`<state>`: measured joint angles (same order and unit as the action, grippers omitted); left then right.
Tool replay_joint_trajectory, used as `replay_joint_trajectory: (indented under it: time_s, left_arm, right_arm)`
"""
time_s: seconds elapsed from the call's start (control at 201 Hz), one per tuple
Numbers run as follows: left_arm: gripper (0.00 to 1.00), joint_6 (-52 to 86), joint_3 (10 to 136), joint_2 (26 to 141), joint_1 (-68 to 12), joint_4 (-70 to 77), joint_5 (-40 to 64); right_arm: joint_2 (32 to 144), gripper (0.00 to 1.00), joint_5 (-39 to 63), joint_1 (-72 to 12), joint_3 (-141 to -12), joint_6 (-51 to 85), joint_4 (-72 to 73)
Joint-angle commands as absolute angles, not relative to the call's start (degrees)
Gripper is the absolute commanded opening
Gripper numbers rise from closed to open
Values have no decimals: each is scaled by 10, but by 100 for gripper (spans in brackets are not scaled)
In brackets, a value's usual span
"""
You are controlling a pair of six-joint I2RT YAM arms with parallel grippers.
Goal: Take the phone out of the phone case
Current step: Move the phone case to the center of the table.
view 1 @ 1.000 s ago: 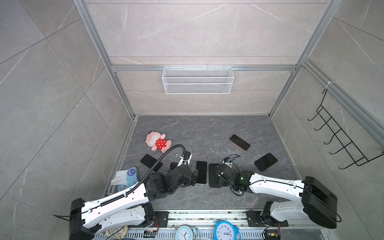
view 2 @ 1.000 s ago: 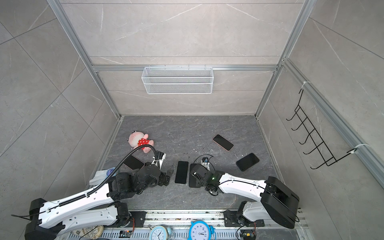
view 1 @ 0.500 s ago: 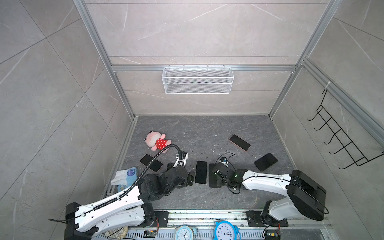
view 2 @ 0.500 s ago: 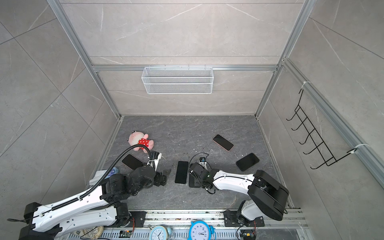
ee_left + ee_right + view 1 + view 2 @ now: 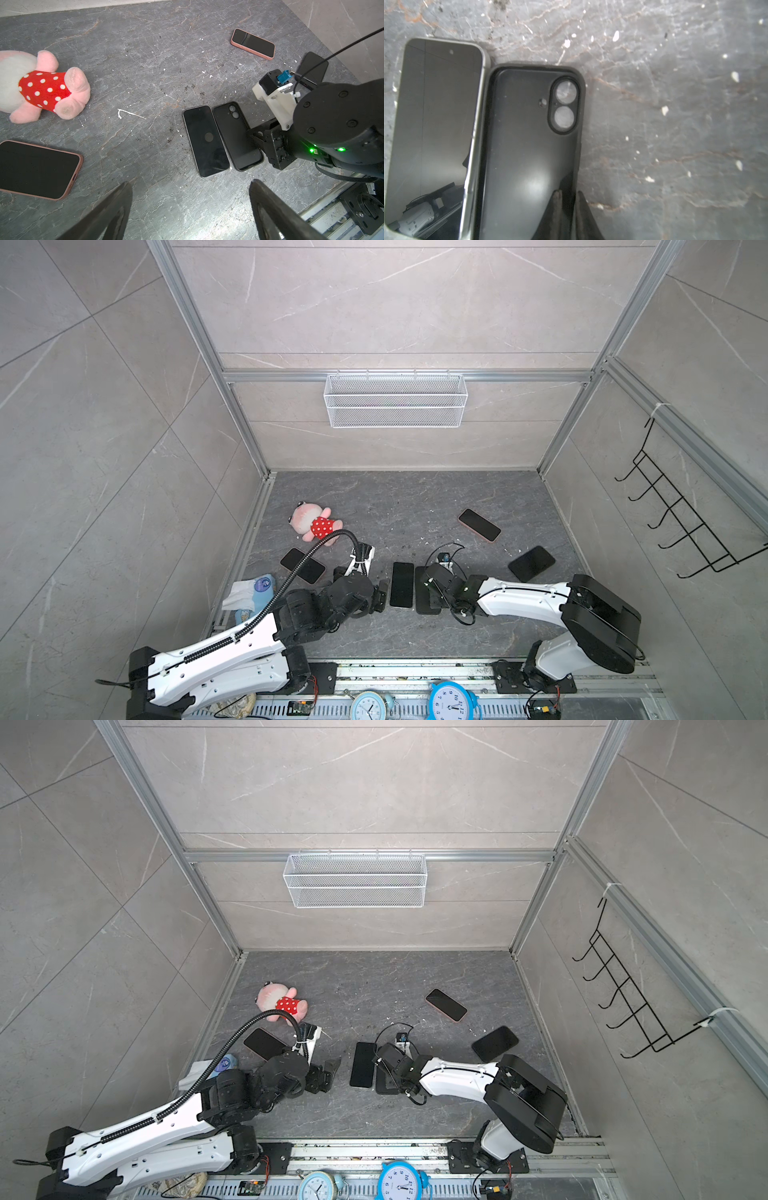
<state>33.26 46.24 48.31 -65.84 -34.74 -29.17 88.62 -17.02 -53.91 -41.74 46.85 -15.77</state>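
Phone (image 5: 402, 584) and case (image 5: 420, 602) lie side by side at lower centre in both top views, long axes parallel and running up the frame, edges touching or nearly so. The phone is already out. The right gripper (image 5: 569, 192), reaching in from the frame's right, is pinched on the case's side wall. Only the right wrist view shows that grip, which the top views hide under the wrist. The left gripper (image 5: 190, 182), jaws wide and empty, hovers left of the phone and is the farther arm from it.

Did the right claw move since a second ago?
Yes. The right gripper slid toward the phone case, away from the black phone near the wall.
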Motion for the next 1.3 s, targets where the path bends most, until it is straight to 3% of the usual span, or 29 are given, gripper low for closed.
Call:
replay_joint_trajectory:
  time_s: [0.0, 0.493, 0.872, 1.196, 1.29]
  left_arm:
    - [90, 341, 461, 470, -656, -346, -287]
    - [90, 347, 449, 463, -656, -337, -288]
    - [90, 366, 437, 475, -656, -328, -308]
    - [90, 391, 432, 458, -656, -337, -335]
    - [91, 397, 429, 455, -656, -338, -340]
  right_arm:
    - [903, 16, -187, -536, -438, 462, -154]
    - [933, 13, -164, -534, -459, 459, -126]
    - [1000, 12, -137, -589, -546, 498, -118]
    - [1065, 15, -135, -619, -620, 516, -108]
    - [1069, 23, -144, -621, -631, 509, -114]
